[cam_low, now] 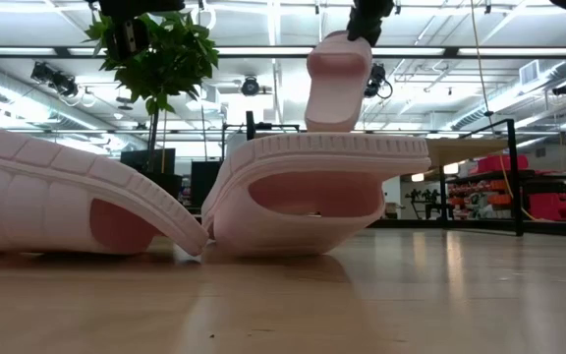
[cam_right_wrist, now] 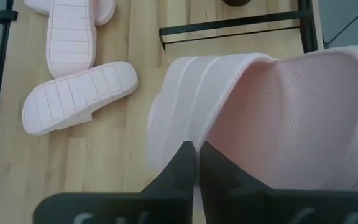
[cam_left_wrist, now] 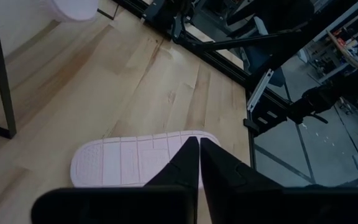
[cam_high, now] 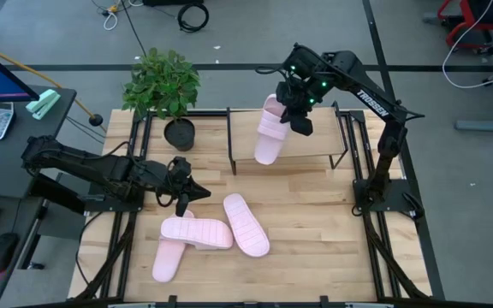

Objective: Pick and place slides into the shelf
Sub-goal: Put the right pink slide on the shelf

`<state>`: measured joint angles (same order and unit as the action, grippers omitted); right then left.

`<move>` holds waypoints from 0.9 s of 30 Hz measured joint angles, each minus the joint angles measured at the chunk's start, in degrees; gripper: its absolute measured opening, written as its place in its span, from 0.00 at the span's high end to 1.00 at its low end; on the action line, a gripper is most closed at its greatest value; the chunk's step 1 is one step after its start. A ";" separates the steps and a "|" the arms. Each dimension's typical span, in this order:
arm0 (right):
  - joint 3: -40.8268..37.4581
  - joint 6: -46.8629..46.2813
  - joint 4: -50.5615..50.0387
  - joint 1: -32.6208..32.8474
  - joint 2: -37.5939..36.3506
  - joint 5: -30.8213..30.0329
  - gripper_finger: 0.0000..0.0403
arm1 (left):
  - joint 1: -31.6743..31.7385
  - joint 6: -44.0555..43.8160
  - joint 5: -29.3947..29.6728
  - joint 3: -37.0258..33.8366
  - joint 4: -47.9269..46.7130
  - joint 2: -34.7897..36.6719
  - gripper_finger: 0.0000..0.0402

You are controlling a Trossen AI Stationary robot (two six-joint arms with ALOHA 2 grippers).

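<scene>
R arm reaches over the shelf point(cam_high: 289, 128), its pincer point(cam_high: 298, 120) clamped on 1 slide point(cam_high: 270, 130), apparently just above the board. L pincer point(cam_high: 181, 190) closed, empty, hovering over 3 slides point(cam_high: 199, 233) on table point(cam_high: 315, 248).

**Two dark arms, one lettered, one lit**

Both arms are finished in black throughout — links, joints and fingers alike. The right arm point(cam_high: 375, 111) is built of slim, boxy links, and white "TROSSEN" lettering is printed along its upper link. Small green lights are seen glowing on its wrist block, just behind the right gripper point(cam_high: 299, 125). The left arm point(cam_high: 84, 167) is made of the same dark segments, with rounded joint housings, and no lettering can be read on it. The left gripper point(cam_left_wrist: 199, 163) is ended in two flat, tapering black fingers — matt, plain, unmarked — set on a broad black crossbar. The same wedge-shaped fingers are shown on the right.
</scene>
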<state>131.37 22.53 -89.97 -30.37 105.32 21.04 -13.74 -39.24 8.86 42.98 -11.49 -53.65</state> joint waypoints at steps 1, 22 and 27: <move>0.00 0.27 0.03 0.00 0.00 -0.02 0.95 | 0.00 0.00 0.00 0.00 0.00 0.00 0.96; -17.26 4.68 12.52 0.00 -0.07 -8.85 0.98 | 0.00 -0.02 0.00 0.00 0.04 0.00 0.95; -17.27 4.66 16.11 0.07 -0.07 -9.93 0.97 | 0.00 -0.02 0.02 0.00 0.04 0.00 0.94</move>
<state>114.10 27.19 -73.87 -30.30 105.25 11.11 -13.74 -39.27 8.88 42.98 -11.44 -53.65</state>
